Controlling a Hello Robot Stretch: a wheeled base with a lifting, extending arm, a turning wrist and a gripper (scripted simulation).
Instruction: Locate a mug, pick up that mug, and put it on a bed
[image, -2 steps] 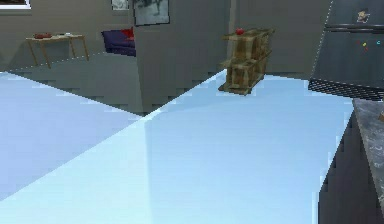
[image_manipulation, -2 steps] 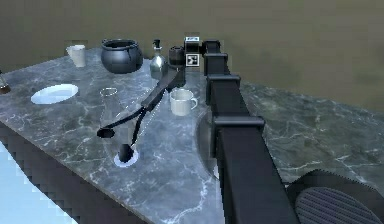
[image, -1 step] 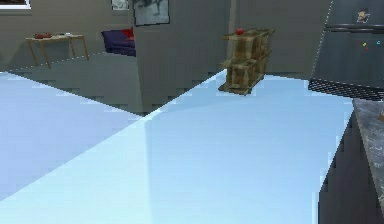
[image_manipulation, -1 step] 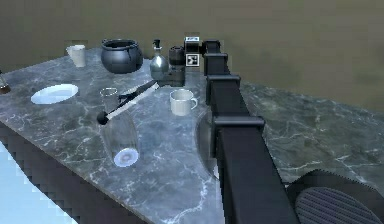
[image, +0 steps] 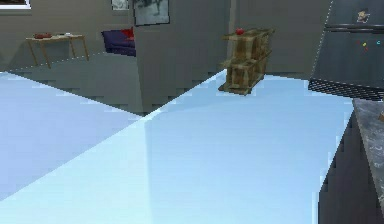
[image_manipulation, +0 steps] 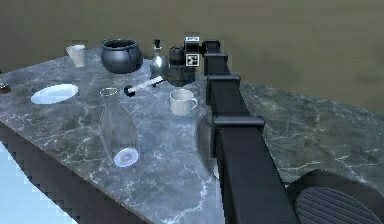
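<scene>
Pale ceramic mug (image_manipulation: 182, 101) on the grey marble worktop (image_manipulation: 300, 130) near the dark gripper (image_manipulation: 176, 62): likely light, rigid, chippable, best taken across its rim. Fingers' state cannot be told.

On the countertop (image_manipulation: 300, 120) — plate (image_manipulation: 54, 93) before the pot (image_manipulation: 121, 55), mug (image_manipulation: 182, 101) just beside the arm (image_manipulation: 235, 130)

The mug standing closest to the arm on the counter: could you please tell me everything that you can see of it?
The mug is small, cream-white and looks ceramic, its round mouth facing up. It stands upright on the dark, grey-veined stone counter, just left of the dark arm in the arm side view; whether they touch cannot be told. Its handle points right, toward the arm.
</scene>
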